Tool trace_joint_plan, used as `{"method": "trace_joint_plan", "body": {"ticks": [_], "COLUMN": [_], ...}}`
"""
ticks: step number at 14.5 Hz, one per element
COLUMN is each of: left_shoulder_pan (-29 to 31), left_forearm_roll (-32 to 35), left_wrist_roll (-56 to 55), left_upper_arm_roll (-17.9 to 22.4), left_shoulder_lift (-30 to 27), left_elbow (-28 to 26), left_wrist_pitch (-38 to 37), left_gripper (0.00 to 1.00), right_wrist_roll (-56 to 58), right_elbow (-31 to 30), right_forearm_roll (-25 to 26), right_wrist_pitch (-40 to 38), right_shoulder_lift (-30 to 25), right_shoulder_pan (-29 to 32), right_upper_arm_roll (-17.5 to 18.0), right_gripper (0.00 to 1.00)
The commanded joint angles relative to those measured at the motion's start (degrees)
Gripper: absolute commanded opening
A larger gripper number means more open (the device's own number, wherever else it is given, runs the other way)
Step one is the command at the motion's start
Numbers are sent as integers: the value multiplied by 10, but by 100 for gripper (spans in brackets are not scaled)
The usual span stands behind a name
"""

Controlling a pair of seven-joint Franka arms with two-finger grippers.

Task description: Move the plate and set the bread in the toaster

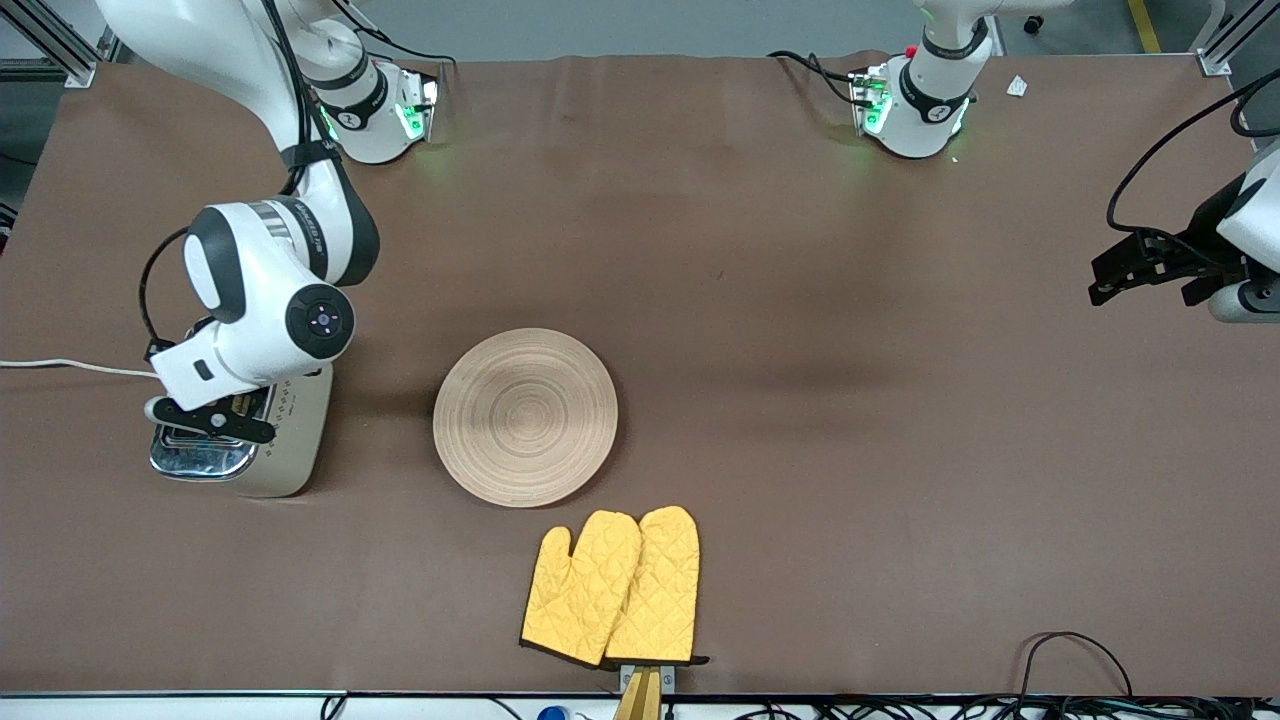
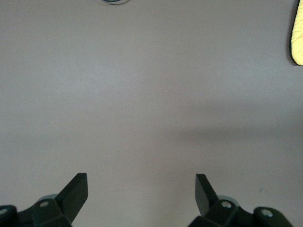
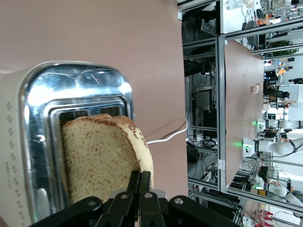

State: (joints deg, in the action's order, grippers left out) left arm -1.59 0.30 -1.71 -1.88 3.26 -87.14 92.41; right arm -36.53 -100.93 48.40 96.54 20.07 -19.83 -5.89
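The brown table (image 1: 800, 400) carries the wooden plate (image 1: 526, 416), bare at mid-table. Beside the plate, toward the right arm's end, stands the toaster (image 1: 290, 440). Over the toaster the right gripper (image 3: 140, 185) pinches the bread slice (image 3: 102, 156), partly in a slot. Well apart from the toaster, the left gripper (image 2: 142, 189) waits, fingers spread

A brown cloth covers the tabletop (image 1: 800, 330), lightly creased and evenly lit, with soft shadows. Grey floor (image 1: 600, 25) shows past its edge, and aluminium frame posts (image 1: 60, 50) stand at the corners. The right wrist view catches metal shelving racks (image 3: 218, 94) cluttered with lab equipment.
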Motion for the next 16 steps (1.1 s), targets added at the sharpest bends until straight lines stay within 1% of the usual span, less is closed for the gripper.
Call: {"method": "trace_joint_plan", "body": {"ticks": [1, 3, 4, 5, 6, 7, 8, 9, 10, 11, 13, 14, 15, 16], "left_shoulder_pan": [0, -1, -1, 0, 0, -1, -1, 0, 0, 0, 0, 0, 0, -1], "left_forearm_roll": [4, 4, 4, 6, 7, 6, 6, 6, 6, 6, 6, 6, 7, 7], "left_wrist_roll": [-9, -9, -8, -4, -4, -4, -4, -3, -3, -3, -3, -2, -2, -3], "left_upper_arm_roll": [-1, -1, -1, -1, -1, -1, -1, -1, -1, -1, -1, -1, -1, -1], "left_shoulder_lift": [1, 1, 1, 2, 3, 3, 2, 3, 2, 3, 3, 3, 3, 2], "left_elbow": [4, 3, 3, 4, 5, 5, 5, 5, 5, 5, 5, 5, 5, 5], "left_wrist_pitch": [11, 18, 18, 18, 18, 18, 18, 18, 18, 18, 18, 18, 17, 17], "left_gripper": [100, 100, 100, 100, 100, 100, 100, 100, 100, 100, 100, 100, 100, 100], "right_wrist_roll": [-32, -39, -43, -43, -43, -42, -35, -32, -32, -30, -20, -17, -14, -14], "right_elbow": [-18, -17, -16, -10, -6, -3, 10, 20, 21, 21, 30, 56, 91, 126], "right_forearm_roll": [13, 13, 13, 11, 10, 9, 6, 4, -2, -20, -72, -121, -165, -219], "right_wrist_pitch": [20, 28, 34, 32, 31, 31, 31, 27, 26, 24, 8, -11, -52, -100], "right_shoulder_lift": [11, 25, 26, 26, 26, 25, 25, 25, 23, 18, -12, -20, -20, -23], "right_shoulder_pan": [10, 9, 10, 13, 13, 13, 17, 24, 24, 22, 20, 18, 14, 15], "right_upper_arm_roll": [7, 7, 7, 7, 7, 7, 7, 9, 9, 10, 12, 12, 12, 12], "right_gripper": [0, 1, 5, 31, 52, 65, 83, 95, 100, 100, 100, 100, 100, 100]}}
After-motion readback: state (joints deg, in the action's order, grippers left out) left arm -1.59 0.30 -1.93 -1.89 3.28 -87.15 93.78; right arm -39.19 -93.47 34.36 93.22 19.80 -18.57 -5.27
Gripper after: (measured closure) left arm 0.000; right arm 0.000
